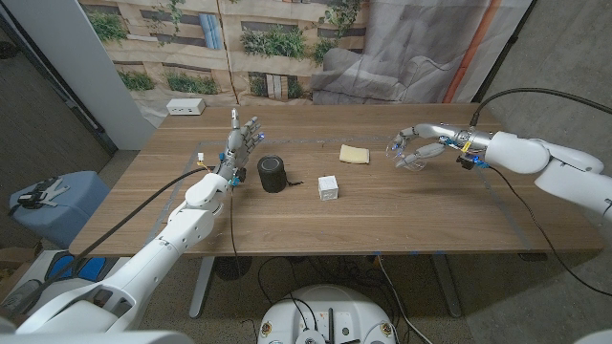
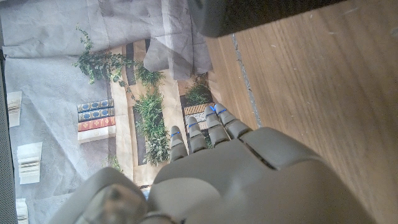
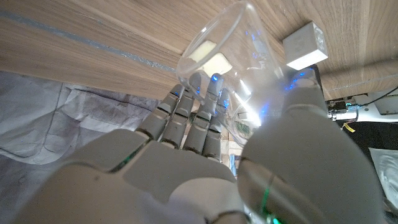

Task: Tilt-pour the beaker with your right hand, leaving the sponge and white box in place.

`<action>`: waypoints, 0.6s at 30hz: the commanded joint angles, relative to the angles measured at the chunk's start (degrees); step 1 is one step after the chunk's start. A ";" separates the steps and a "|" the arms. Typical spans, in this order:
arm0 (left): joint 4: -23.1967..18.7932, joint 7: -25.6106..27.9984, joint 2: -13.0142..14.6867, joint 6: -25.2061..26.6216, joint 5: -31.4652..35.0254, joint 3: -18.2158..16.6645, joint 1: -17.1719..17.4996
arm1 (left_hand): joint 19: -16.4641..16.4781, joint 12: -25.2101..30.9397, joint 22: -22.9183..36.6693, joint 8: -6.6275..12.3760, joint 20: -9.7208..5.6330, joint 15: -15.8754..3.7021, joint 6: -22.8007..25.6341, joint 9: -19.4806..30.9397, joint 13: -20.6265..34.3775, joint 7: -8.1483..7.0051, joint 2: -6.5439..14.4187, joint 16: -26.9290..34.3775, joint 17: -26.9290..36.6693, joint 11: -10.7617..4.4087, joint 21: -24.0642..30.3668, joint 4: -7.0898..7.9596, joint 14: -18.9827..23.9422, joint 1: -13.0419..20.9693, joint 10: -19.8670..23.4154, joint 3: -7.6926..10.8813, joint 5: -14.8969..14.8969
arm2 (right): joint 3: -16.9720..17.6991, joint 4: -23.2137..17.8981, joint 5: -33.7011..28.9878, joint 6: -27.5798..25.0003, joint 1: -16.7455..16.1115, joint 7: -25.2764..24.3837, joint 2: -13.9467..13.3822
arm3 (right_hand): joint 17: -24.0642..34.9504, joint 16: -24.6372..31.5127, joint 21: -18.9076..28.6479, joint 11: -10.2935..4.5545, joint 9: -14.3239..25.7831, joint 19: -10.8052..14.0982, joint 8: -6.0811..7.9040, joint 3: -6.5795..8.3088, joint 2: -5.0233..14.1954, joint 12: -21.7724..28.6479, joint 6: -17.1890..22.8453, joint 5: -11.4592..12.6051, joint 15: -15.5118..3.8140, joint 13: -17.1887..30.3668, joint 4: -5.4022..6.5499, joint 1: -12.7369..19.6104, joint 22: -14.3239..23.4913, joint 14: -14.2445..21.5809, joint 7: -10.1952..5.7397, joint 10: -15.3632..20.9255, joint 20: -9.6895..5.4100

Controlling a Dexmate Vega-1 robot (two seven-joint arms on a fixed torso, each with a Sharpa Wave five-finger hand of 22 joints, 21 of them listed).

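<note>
Step in hand: pour phase, by my reading; the right hand (image 1: 417, 146) holds the clear beaker (image 1: 414, 159) over the table's right half, already tipped off upright.
Right hand fingers: clamped around the beaker wall, fingers (image 3: 198, 115) on one side and thumb on the other, as the right wrist view shows.
Beaker location: raised above the wooden table (image 1: 402, 215), to the right of the sponge (image 1: 355, 155) and well apart from the white box (image 1: 328, 186).
Beaker axis: long axis runs from base to rim and lies tilted well over; in the right wrist view the open rim (image 3: 214, 37) points away from the palm, toward the table's middle where sponge and box lie. Whether anything is inside cannot be told.
Left hand: left hand (image 1: 239, 143) stands near the table's left side, fingers apart and reaching upward, holding nothing, just beside a black cylinder (image 1: 273, 174).
Next move, judged: further wrist roll to finish the tilt, then a return to upright; the mouth should stay clear of the sponge and box so neither is nudged.
</note>
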 commanded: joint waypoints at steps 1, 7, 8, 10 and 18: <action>0.00 0.00 0.00 -0.02 0.00 0.00 -0.01 | 0.34 0.33 0.18 0.20 -0.56 0.04 -0.01 0.23 0.17 -0.53 1.45 0.26 0.31 0.05 0.41 0.01 0.31 0.08 0.54 -0.47 0.23 | -2.40 -0.87 -5.78 0.07 4.80 4.84 -1.71 | 0.17 -0.12 0.35 -6.12 0.18 0.15 0.42 1.72 8.68 0.36 7.67 -0.06 -8.96 0.31 0.71 4.22 0.21 0.58 -7.52 6.50 -0.19; 0.00 0.00 0.00 -0.01 0.00 0.00 -0.01 | 0.34 0.34 0.18 0.21 -0.55 0.01 0.01 0.23 0.17 -0.60 1.45 0.26 0.31 0.02 0.41 0.01 0.33 0.08 0.58 -0.47 0.23 | -2.96 0.03 -7.01 1.57 6.46 6.47 -2.06 | 0.01 -0.48 0.28 -6.09 0.11 0.15 0.47 1.72 8.87 0.29 7.60 -0.13 -8.78 0.48 1.00 3.63 0.20 0.69 -7.71 6.36 -0.20; 0.01 0.00 0.00 -0.02 0.00 0.00 -0.01 | 0.34 0.34 0.18 0.21 -0.53 0.02 0.00 0.23 0.17 -0.57 1.45 0.26 0.31 0.05 0.41 0.01 0.32 0.08 0.56 -0.47 0.23 | -3.09 0.21 -6.98 1.74 6.74 6.95 -2.07 | 0.01 -0.49 0.27 -6.10 0.10 0.16 0.48 1.72 8.87 0.29 7.61 -0.14 -8.80 0.50 0.99 3.63 0.20 0.70 -7.66 6.36 -0.19; 0.01 0.00 0.00 -0.02 0.00 0.00 -0.01 | 0.36 0.33 0.18 0.21 -0.57 0.08 0.00 0.23 0.17 -0.54 1.45 0.27 0.31 0.04 0.42 0.01 0.34 0.08 0.54 -0.47 0.23 | -3.35 0.02 -7.36 1.41 7.21 8.08 -2.27 | 0.00 -0.54 0.24 -6.11 0.09 0.13 0.49 1.76 8.94 0.29 7.57 -0.14 -8.84 0.55 0.99 3.60 0.20 0.73 -7.76 6.37 -0.24; -0.02 0.03 0.00 -0.01 0.00 0.00 0.01 | 0.36 0.33 0.18 0.23 -0.58 -0.05 0.05 0.23 0.17 -0.52 1.45 0.27 0.31 0.02 0.42 0.01 0.35 0.08 0.54 -0.47 0.23 | -4.39 -0.92 -9.84 0.82 8.86 11.79 -2.99 | 0.03 -0.67 0.18 -6.15 0.03 0.12 0.57 1.84 8.98 0.20 7.58 -0.13 -8.96 0.63 0.83 3.69 0.20 0.70 -7.92 6.29 -0.38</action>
